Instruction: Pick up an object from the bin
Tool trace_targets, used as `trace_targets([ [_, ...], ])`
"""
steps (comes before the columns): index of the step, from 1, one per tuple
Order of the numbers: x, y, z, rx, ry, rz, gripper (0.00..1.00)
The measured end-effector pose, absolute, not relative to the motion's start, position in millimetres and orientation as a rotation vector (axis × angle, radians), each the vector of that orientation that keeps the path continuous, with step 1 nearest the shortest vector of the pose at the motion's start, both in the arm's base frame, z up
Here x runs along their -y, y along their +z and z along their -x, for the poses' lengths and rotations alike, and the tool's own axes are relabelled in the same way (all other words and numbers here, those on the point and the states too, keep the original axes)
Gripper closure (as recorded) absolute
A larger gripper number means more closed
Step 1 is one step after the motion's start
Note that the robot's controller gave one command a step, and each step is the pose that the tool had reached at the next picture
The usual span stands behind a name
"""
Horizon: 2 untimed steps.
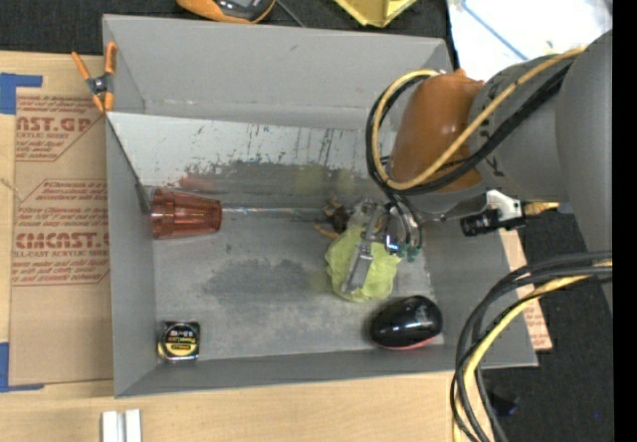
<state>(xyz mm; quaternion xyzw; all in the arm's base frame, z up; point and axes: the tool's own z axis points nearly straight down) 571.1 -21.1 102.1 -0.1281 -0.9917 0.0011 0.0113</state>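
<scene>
My gripper (364, 256) reaches down from under the orange wrist cover at the bin's right side. Its fingers press into a crumpled yellow-green cloth (376, 276) on the bin floor, right of centre. The fingertips look close together with a fold of the cloth between them. A black computer mouse (405, 322) lies just below the cloth, near the front right corner. A small dark brown thing (333, 222) sits just left of the gripper, by the back of the floor.
A translucent red plastic cup (184, 214) lies on its side against the left wall. A yellow-and-black tape measure (179, 340) rests in the front left corner. Bare floor stretches across the middle and left.
</scene>
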Motion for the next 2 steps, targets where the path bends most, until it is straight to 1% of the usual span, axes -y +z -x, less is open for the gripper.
trace_targets([
  [1,40,70,-491.7,3.138,-0.005,-0.023,0.0],
  [2,50,73,-522.5,3.136,-0.006,0.034,1.0],
])
